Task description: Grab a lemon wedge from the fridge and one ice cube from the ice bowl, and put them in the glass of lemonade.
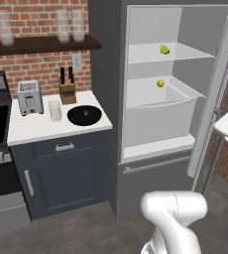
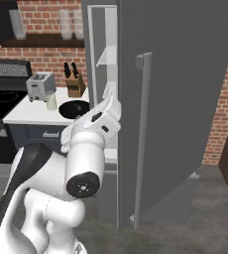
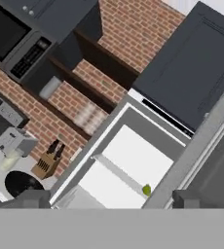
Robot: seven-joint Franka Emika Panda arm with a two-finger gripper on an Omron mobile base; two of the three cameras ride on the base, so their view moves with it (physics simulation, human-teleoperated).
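Fridge (image 1: 106,99): door swung open to the right; white shelved inside on show in the left base view. In the right base view the dark door with its bar handle (image 2: 143,134) faces the camera.
Wedge (image 1: 164,49): on the upper shelf, toward the right side, pointed tip visible.
Ball (image 1: 160,83): small, round, yellow; one level below the wedge, on the shelf above the white drawer.
Counter (image 1: 36,130): white top, left of the fridge.
Glass (image 1: 55,111): pale liquid inside; on the counter between toaster (image 1: 29,97) and bowl (image 1: 84,115).
Bowl: black, shallow, just right of the glass, near the fridge side.
Knife block (image 1: 67,89): at the brick wall behind the bowl.
Gripper (image 3: 111,198): jaws spread wide, nothing between them; fingertips (image 3: 31,198) at the bottom of the hand view, which looks at the open fridge from a rolled angle.
Hand view detail: a yellow-green spot (image 3: 146,190) on a shelf edge; wedge or ball, cannot tell.
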